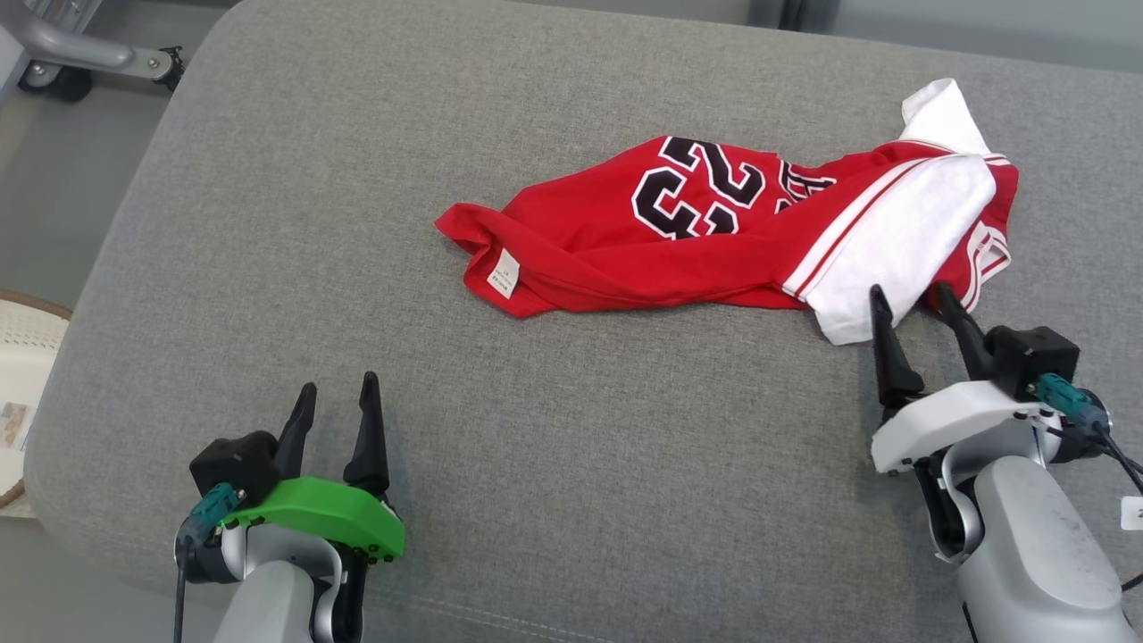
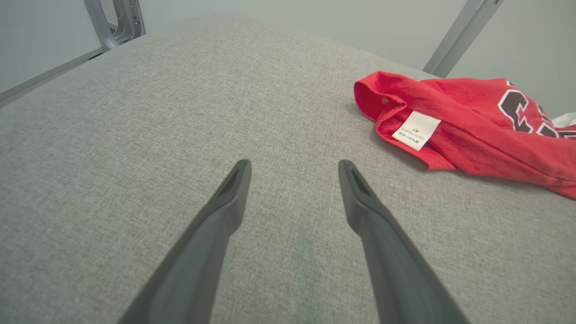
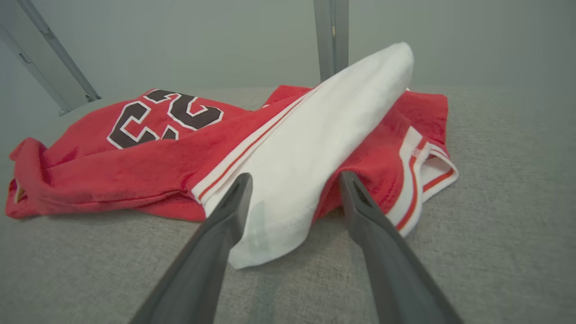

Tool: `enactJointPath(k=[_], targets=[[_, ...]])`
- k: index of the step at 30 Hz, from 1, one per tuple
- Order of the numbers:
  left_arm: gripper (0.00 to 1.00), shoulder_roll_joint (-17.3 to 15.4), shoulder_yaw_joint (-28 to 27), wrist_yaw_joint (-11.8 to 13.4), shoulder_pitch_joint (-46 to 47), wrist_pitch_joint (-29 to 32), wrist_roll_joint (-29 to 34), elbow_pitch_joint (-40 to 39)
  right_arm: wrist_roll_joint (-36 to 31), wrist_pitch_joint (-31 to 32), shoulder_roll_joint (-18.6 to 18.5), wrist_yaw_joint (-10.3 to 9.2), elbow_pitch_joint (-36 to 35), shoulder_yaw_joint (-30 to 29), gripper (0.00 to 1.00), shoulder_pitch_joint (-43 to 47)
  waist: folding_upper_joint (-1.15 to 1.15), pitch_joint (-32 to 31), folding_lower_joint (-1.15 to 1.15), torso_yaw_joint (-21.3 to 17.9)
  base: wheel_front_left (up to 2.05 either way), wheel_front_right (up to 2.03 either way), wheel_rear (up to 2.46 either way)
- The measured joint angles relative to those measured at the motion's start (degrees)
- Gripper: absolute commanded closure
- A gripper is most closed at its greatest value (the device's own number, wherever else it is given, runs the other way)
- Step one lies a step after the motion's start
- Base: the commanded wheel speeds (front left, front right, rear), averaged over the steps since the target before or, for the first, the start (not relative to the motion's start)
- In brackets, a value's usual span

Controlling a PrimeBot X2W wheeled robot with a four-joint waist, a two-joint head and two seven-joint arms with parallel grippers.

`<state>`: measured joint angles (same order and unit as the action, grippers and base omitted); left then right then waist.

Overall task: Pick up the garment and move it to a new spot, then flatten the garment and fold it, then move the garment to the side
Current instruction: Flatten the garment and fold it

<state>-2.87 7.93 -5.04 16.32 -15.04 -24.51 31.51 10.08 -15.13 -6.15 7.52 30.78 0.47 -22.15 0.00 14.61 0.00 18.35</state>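
Jersey [image 1: 714, 241], red with white parts, crumpled on grey cushion [image 1: 357, 268]. Lies right of centre, toward the far side, as a long heap running left to right. Shows a black number [image 1: 692, 187] with white outline face up near the middle, turned sideways in the head view. Ends at the left in a rolled red hem with a white label [image 1: 503, 272] on it. Carries a broad white fold [image 1: 902, 241] across the right end, edged with red stripes, plus a white corner sticking out at the far right.

Right claw [image 1: 909, 289]: spread wide, gripping nothing. Sits at the near right of the heap, tips pointing far. Straddles the near end of the white fold. In the right wrist view, overlaps the fold's left edge with one finger [image 3: 225, 211] and reaches the red cloth beside the fold with the other. Impossible to tell whether the tips touch the cloth.

Left claw [image 1: 339, 386]: spread wide as well, empty. Sits over bare cushion at the near left, well apart from the jersey, tips pointing far. In the left wrist view, faces plain grey fabric, with the label end of the jersey off to the far right.

Past the cushion's far left corner: grey metal frame [image 1: 54, 45] on a dark castor, on the floor.
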Motion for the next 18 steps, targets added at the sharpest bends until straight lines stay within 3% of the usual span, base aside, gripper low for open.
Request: enactJointPath(k=[8,18], targets=[[0.0,0.0,0.05,-0.33,-1.35,0.0,-0.04,0.11,-0.33,0.0,-1.57,0.0,-4.52,-3.91,0.0,1.4,0.0,-1.78,0.0,-1.71,0.0,0.0,0.0],[0.0,0.04,3.39,-0.23,0.86,0.0,-1.2,0.0,-2.49,0.0,-5.58,0.0,6.51,-3.05,0.0,-9.78,0.0,0.33,0.0,-0.64,0.0,0.0,0.0]])
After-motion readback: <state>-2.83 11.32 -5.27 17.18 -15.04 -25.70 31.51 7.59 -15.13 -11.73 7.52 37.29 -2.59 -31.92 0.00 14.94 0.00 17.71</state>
